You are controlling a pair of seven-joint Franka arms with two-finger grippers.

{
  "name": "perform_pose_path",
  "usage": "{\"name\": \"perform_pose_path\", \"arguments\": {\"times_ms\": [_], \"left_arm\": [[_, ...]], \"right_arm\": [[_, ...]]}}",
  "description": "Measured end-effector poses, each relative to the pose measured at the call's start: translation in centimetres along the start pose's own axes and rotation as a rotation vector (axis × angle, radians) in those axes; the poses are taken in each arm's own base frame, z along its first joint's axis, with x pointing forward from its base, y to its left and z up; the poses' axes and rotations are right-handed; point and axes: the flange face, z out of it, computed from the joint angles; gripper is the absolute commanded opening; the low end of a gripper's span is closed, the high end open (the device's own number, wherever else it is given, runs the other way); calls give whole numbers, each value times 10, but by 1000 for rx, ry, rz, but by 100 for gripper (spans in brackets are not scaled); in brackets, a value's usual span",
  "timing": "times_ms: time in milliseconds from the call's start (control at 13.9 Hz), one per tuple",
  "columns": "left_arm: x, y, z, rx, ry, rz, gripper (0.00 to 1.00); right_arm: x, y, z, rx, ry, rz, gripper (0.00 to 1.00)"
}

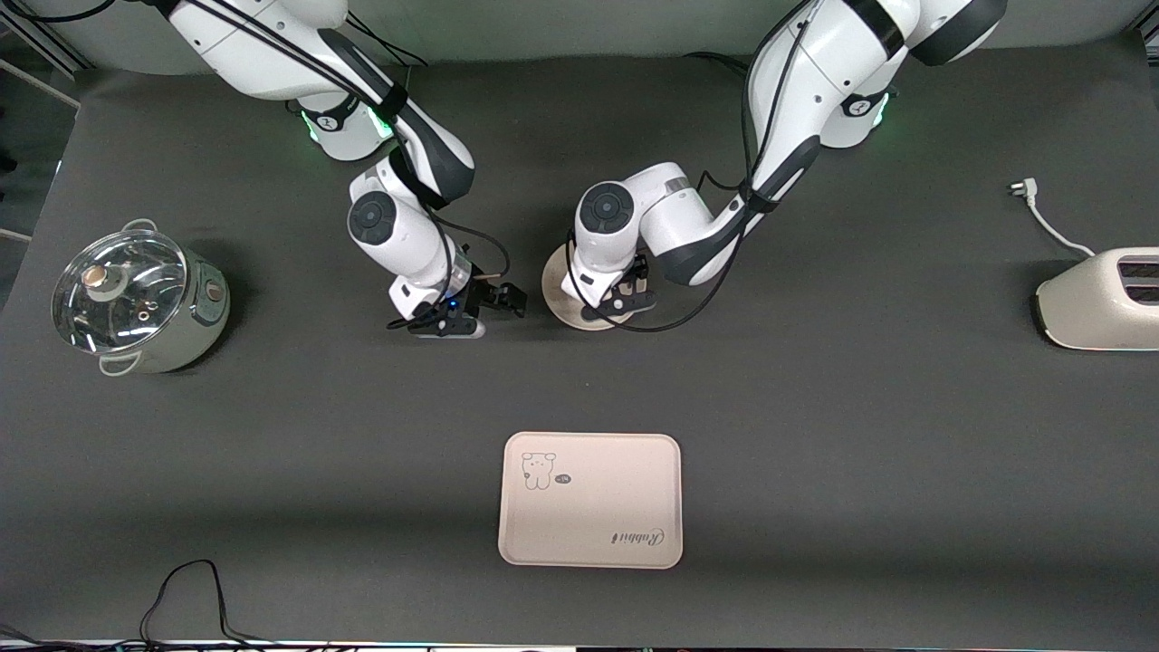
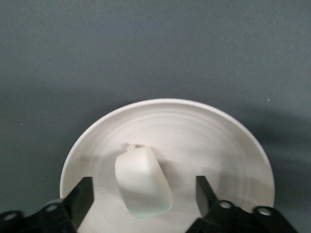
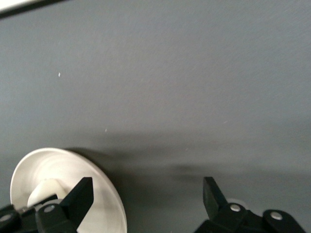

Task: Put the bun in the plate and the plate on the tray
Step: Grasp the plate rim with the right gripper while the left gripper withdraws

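Front and wrist views, bun resting in plate. The bun (image 2: 143, 183) lies on the plate (image 2: 233, 145), and it sits apart from both fingers of the left gripper (image 2: 143, 194), whose jaws are spread on either side of it without touching. In the left wrist view the bun's long axis runs roughly along the gap between the fingers, not across it. The plate (image 1: 557, 288) sits on the table (image 1: 815, 407) under the left gripper (image 1: 616, 303). The right gripper (image 1: 471, 312), jaws also spread and empty, hangs low over bare table just beside the plate, toward the right arm's end. The tray (image 1: 590, 500) lies well apart, nearer the front camera than the plate. Judged from this, the bun step is done; the plate must travel toward the camera, and the left gripper stands closer to it than the right.
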Motion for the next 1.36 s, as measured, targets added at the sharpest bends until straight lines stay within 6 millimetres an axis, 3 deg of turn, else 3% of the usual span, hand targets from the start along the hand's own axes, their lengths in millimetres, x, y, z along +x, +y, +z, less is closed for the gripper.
{"name": "perform_pose_path", "arguments": {"times_ms": [144,215,359,503,646,790,1077,1365], "left_arm": [[19,-4,-15,8,19,-22,100],[36,-12,-32,18,39,-33,100],[74,-36,-81,45,80,-13,100],[109,-72,-145,102,119,42,100],[133,-112,-201,154,122,87,100],[150,-149,-243,155,93,145,100],[189,-241,-290,159,29,223,100],[222,-347,-320,93,-48,255,100]], "right_arm": [[-19,-7,10,6,3,-30,100],[-30,-10,15,9,-1,-42,100],[-50,-11,25,10,-10,-50,100],[-67,-18,31,9,-21,-44,100],[-81,-30,34,20,-17,-42,100],[-87,-35,38,38,-6,-48,100],[-90,-34,54,59,-7,-40,95],[-88,-40,60,72,-11,-41,89]]}}
